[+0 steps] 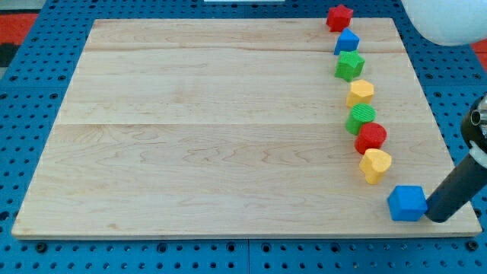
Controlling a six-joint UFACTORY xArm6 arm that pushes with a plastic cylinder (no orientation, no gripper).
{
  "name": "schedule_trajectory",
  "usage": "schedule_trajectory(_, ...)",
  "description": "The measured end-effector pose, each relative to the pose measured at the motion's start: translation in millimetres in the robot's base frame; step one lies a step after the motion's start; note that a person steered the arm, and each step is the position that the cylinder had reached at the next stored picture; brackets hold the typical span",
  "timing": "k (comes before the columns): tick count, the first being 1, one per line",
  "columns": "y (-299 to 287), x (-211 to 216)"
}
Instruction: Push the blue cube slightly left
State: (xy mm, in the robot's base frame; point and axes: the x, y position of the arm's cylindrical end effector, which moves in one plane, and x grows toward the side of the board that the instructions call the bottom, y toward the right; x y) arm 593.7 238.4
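The blue cube (407, 203) sits on the wooden board (228, 129) near its bottom right corner. My tip (436, 217) is the lower end of the dark rod that comes in from the view's right. It stands right beside the cube's right side, touching it or nearly so. A chain of other blocks runs up the right side of the board above the cube.
From the top down the chain holds a red star (339, 17), a blue block (347, 42), a green star (350, 66), a yellow block (361, 93), a green block (361, 119), a red block (371, 138) and a yellow block (375, 165).
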Motion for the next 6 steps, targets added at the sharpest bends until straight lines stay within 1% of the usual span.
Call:
schedule_trajectory(1, -1, -5)
schedule_trajectory(2, -4, -20)
schedule_trajectory(3, -17, -24)
schedule_trajectory(5, -41, -24)
schedule_trajectory(6, -41, -24)
